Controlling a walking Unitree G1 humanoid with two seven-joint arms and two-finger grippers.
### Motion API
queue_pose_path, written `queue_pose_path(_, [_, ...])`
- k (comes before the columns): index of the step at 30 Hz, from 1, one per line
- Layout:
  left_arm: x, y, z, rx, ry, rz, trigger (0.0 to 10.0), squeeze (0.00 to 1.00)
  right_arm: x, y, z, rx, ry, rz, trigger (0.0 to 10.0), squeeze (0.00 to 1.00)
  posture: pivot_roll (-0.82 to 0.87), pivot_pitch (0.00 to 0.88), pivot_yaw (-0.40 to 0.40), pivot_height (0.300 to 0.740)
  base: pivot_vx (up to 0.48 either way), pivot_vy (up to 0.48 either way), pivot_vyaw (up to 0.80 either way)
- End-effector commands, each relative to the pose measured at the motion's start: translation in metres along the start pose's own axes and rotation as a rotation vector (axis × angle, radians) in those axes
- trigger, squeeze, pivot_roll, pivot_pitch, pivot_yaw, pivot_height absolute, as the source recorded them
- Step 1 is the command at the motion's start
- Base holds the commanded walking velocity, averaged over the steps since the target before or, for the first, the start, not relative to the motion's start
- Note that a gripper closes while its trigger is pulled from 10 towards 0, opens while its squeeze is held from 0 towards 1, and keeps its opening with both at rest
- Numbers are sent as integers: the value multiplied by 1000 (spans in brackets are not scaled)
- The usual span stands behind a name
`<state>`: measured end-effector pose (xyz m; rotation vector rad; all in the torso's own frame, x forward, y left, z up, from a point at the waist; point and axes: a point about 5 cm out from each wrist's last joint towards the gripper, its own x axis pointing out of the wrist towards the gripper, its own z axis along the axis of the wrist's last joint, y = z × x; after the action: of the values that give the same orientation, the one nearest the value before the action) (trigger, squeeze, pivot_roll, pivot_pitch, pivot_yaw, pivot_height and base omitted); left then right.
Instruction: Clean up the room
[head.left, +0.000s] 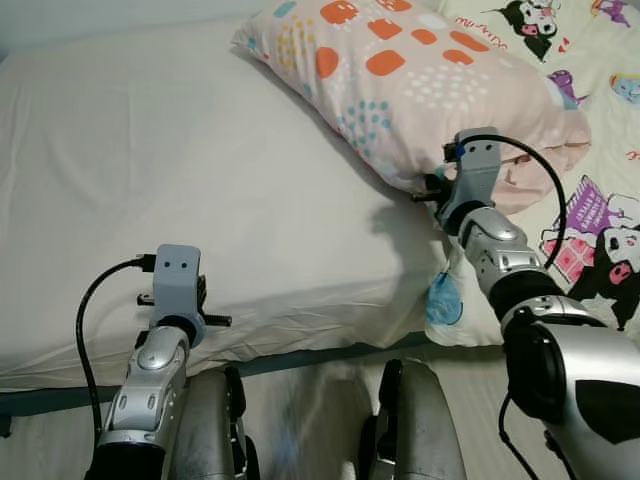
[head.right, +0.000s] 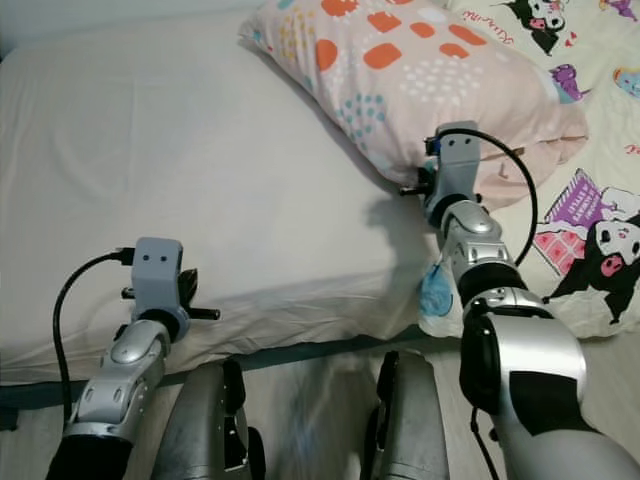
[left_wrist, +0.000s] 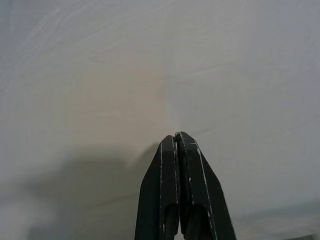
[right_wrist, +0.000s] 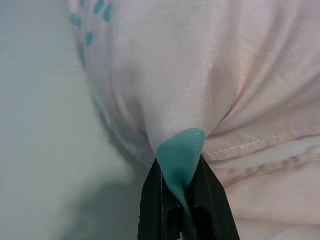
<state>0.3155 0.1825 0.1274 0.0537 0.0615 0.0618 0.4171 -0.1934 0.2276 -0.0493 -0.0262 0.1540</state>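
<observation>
A pink pillow (head.left: 420, 80) with orange and teal patches lies across the bed, partly on the white sheet (head.left: 160, 180). My right gripper (right_wrist: 176, 170) is shut on the pillow's near corner, pinching a teal patch of cloth (right_wrist: 180, 152) between its fingers. The right wrist (head.left: 470, 175) sits at the pillow's near end. My left gripper (left_wrist: 177, 145) is shut with nothing in it, hovering just over the bare sheet near the bed's front edge; its wrist (head.left: 175, 290) is at lower left.
A cream blanket with cartoon prints (head.left: 590, 210) covers the right side of the bed. The bed's front edge (head.left: 300, 355) runs just ahead of my legs (head.left: 400, 420).
</observation>
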Motion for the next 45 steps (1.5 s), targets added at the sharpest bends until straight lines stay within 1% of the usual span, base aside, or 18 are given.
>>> queue_pose_path(1, [-2,3,-11,-14,37,12,10000,0,2,10,1,15,-9,52,0,0,99,311,-23,558,0,0,0])
queue_pose_path(5, [-2,3,-11,-14,36,13,10000,0,4,19,2,21,-16,88,0,0,97,306,-23,558,0,0,0])
queue_pose_path(8, [-1,4,-11,-11,31,16,10000,0,10,52,4,68,-38,209,0,0,103,297,-27,558,0,0,0])
queue_pose_path(9, [-1,4,-11,-11,31,16,10000,0,10,52,4,68,-38,209,0,0,103,297,-27,558,0,0,0])
queue_pose_path(11, [-1,5,-11,-10,26,18,10000,0,11,68,3,81,-41,294,0,0,105,293,-30,558,0,0,0])
queue_pose_path(12, [-1,5,-11,-10,26,18,10000,0,11,68,3,81,-41,294,0,0,105,293,-30,558,0,0,0])
queue_pose_path(13, [-1,6,-11,-9,21,22,10000,0,10,79,1,94,-42,374,0,0,100,289,-32,558,0,0,0])
queue_pose_path(18, [-1,13,-12,-4,21,34,10000,0,9,99,0,101,-39,499,0,0,87,286,-24,558,0,0,0])
queue_pose_path(22, [1,15,-12,-1,20,40,10000,0,10,114,5,121,-57,542,0,0,86,285,-24,558,0,0,0])
queue_pose_path(24, [3,18,-10,-1,15,49,10000,0,11,132,15,159,-83,574,0,0,79,283,-22,558,0,0,0])
queue_pose_path(25, [3,18,-10,-1,15,49,10000,0,11,132,15,159,-83,574,0,0,79,283,-22,558,0,0,0])
queue_pose_path(29, [6,25,-7,2,4,75,10000,0,8,178,33,220,-125,698,0,0,82,285,-31,558,0,0,0])
queue_pose_path(34, [6,31,-5,6,-5,94,10000,0,4,199,37,233,-134,768,0,0,85,286,-37,558,0,0,0])
queue_pose_path(36, [4,44,-3,26,-20,129,10000,0,-5,225,37,252,-137,858,0,0,86,287,-43,558,0,0,0])
queue_pose_path(37, [4,44,-3,26,-20,129,10000,0,-5,225,37,252,-137,858,0,0,86,287,-43,558,0,0,0])
queue_pose_path(41, [3,78,4,94,-46,211,10000,0,-21,258,30,265,-122,971,0,0,82,288,-45,558,0,0,0])
queue_pose_path(43, [3,84,5,106,-50,228,10000,0,-23,262,29,269,-117,984,0,0,82,288,-45,558,0,0,0])
queue_pose_path(45, [2,104,9,129,-45,293,10000,0,-32,279,31,304,-108,1034,0,0,78,287,-41,558,0,0,0])
